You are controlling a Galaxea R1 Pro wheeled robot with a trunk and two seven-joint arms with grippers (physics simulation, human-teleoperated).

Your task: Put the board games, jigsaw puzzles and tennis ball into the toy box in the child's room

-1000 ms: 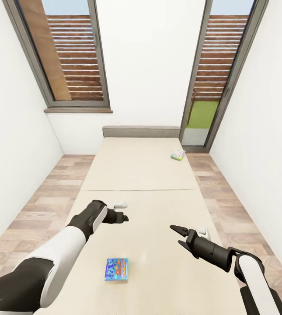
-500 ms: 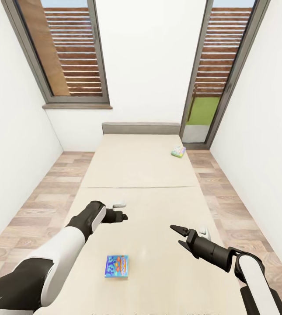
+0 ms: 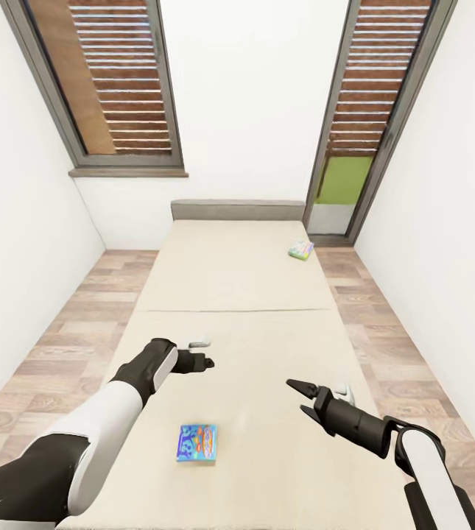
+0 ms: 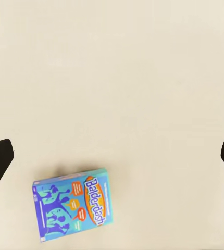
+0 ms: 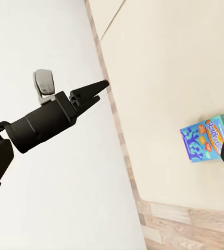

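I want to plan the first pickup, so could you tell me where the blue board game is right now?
In the head view the blue board game lies flat on the bed, near its foot, between and below the two grippers, nearer the left gripper.

bed (image 3: 237,294): plain beige mattress — low grey headboard
near board game (image 3: 197,444): bright blue, darker blue figures, orange and yellow oval with blue lettering
far board game (image 3: 300,252): pale green, blue and yellow, print too small to read
floor (image 3: 75,338): brown-grey wood planks
walls (image 3: 244,110): white
window frames (image 3: 165,88): grey — brown slats behind
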